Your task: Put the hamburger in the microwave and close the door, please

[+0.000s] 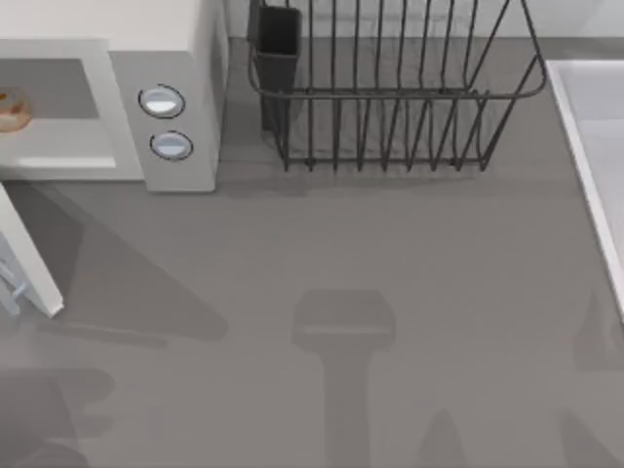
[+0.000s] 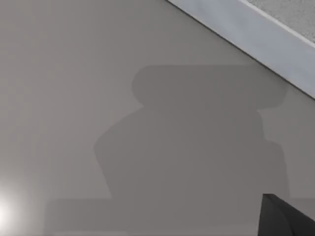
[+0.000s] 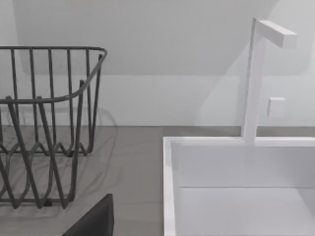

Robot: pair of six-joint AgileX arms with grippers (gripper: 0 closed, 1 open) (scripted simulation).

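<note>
One microwave (image 1: 180, 58), cream-white and boxy, sits at the far left of the grey table (image 1: 390, 292); everything below is placed relative to it. Two round silver-blue dials (image 1: 162, 101) sit stacked on its right-hand panel. One hamburger (image 1: 12, 112), small, tan and orange, partly cut off by the frame edge, lies inside the grey cavity on the left side. One door (image 1: 29, 263) stands swung open, out from the microwave's front toward the near edge; it reads as a flat white-framed panel, and the left wrist view shows its white frame (image 2: 246, 34) with a speckled grey window at the corner. One dark wire dish rack (image 1: 390, 97) stands just right of the microwave, made of thin bent bars, with one dark rectangular cup (image 1: 278, 39) hung at its end nearest the microwave; the cup's contents cannot be made out. One white sink basin (image 3: 236, 187) lies farther right past the rack, with a slim square-section white tap (image 3: 256, 83) rising from its back rim. The table is smooth and matte, with arm shadows across it. Only a fingertip of each claw is visible, so I cannot tell how far either is open or whether it holds anything.
</note>
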